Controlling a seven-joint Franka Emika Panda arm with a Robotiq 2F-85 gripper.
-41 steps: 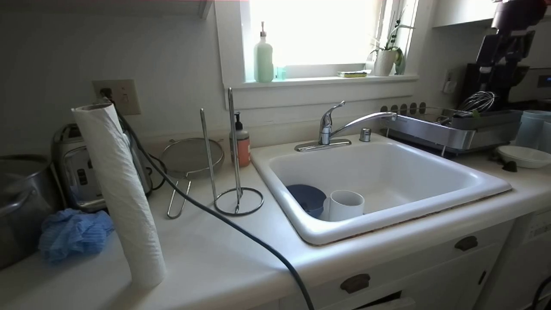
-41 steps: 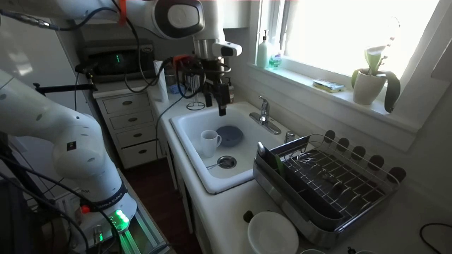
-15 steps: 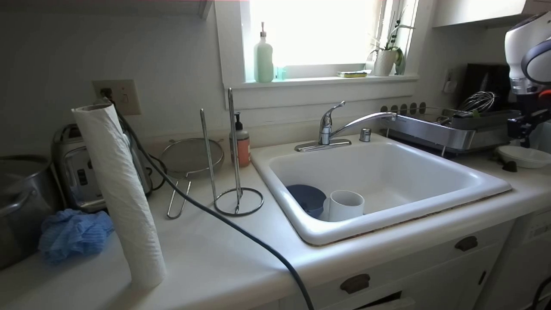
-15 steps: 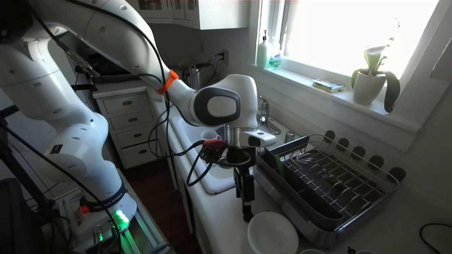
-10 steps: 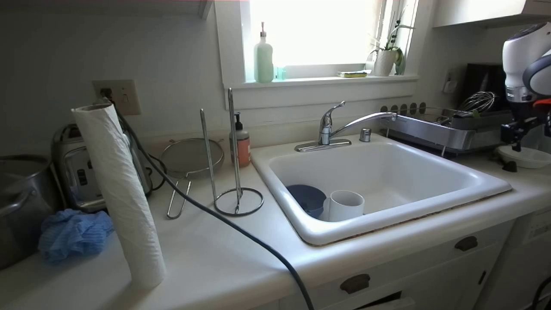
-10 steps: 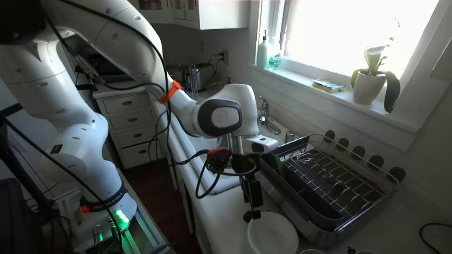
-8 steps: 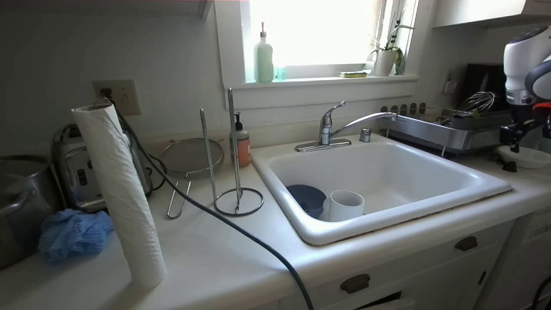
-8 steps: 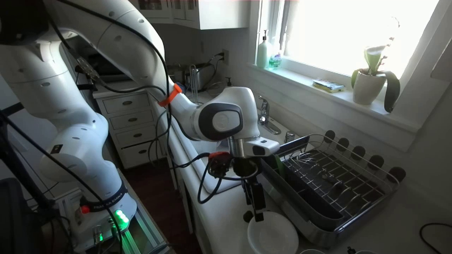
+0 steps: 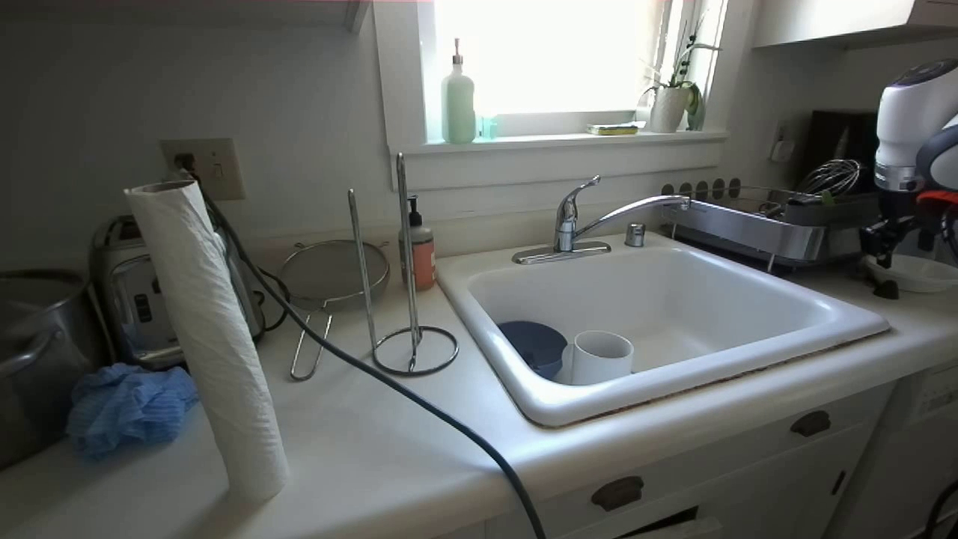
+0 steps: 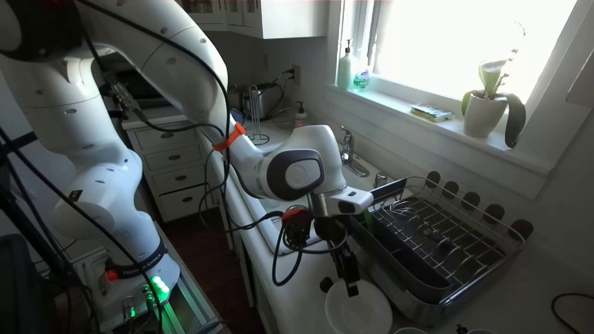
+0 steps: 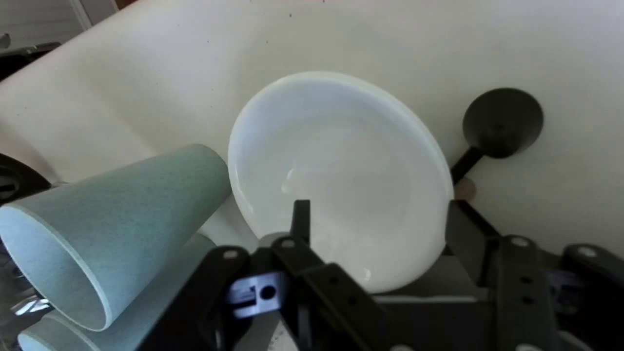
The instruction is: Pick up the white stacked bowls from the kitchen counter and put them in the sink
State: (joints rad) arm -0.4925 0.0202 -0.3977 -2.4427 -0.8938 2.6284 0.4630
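Observation:
The white stacked bowls (image 11: 336, 161) sit on the white kitchen counter (image 11: 161, 63); only the top bowl shows clearly, and the number nested is hidden. They also show in both exterior views (image 9: 924, 278) (image 10: 359, 313). My gripper (image 11: 380, 219) is open and empty above them. In the wrist view one finger overlaps the bowl's inside and the other lies at its rim by the black spoon. In an exterior view my gripper (image 10: 345, 278) hangs tilted over the bowl's near-sink edge. The white sink (image 9: 718, 393) holds a dark blue bowl (image 9: 533, 346) and a white mug (image 9: 602, 358).
Pale teal cups (image 11: 136, 209) lie right beside the bowls. A black spoon (image 11: 502, 122) lies by the rim. The metal dish rack (image 10: 417, 250) stands close beside the gripper. The chrome faucet (image 9: 576, 228) arches over the sink's back. A cable hangs from the wrist.
My arm has swung from above the sink to the bowls on the counter. Over the last half second the gripper has lowered and tilted further over the bowl. The bowls have not moved.

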